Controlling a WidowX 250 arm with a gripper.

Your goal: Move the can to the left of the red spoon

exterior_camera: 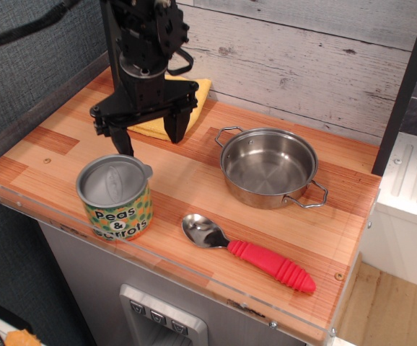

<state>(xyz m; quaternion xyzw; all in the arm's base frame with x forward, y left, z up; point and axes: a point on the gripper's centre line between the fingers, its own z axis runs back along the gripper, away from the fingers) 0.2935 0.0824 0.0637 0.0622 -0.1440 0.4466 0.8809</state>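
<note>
The can (115,200), a short tin with a grey lid and a dotted "Peas & Carrots" label, stands upright near the table's front left edge. The red spoon (248,252) lies to its right along the front edge, silver bowl towards the can and red handle pointing right. My gripper (148,135) hangs just behind the can with its jaws spread wide and nothing between them. Its left fingertip (124,144) is right at the can's back rim; I cannot tell if it touches.
A shiny steel two-handled pot (268,167) stands right of the gripper, behind the spoon. A yellow cloth (190,94) lies at the back by the plank wall, partly hidden by the arm. The wooden table (42,155) ends close to the can's left and front.
</note>
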